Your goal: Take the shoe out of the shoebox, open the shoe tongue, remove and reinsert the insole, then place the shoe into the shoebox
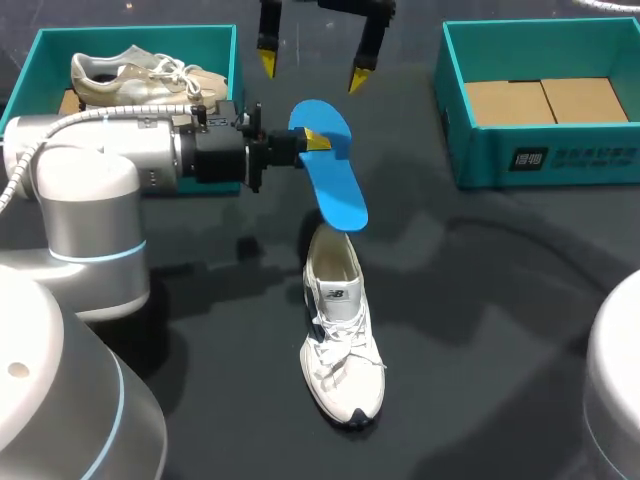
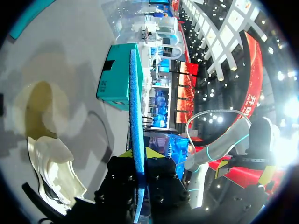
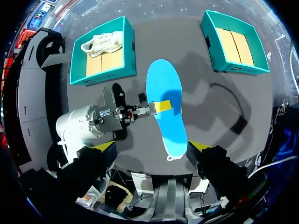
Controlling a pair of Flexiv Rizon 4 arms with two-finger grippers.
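Two teal shoeboxes stand at the far corners of the dark worktop (image 1: 500, 300). The left shoebox (image 1: 40, 45) holds a second sneaker (image 1: 140, 78). The right shoebox (image 1: 470, 150) shows its cardboard floor and carries a black label (image 1: 575, 157), its print too small to read. Between them the left gripper (image 1: 315, 140) is clenched on the blue insole (image 1: 335, 185), held in the air with its end over the heel of the white shoe (image 1: 340, 350), which stands upright on the worktop with a logo on its tongue. The right gripper (image 1: 312, 68) hangs released beyond the insole.
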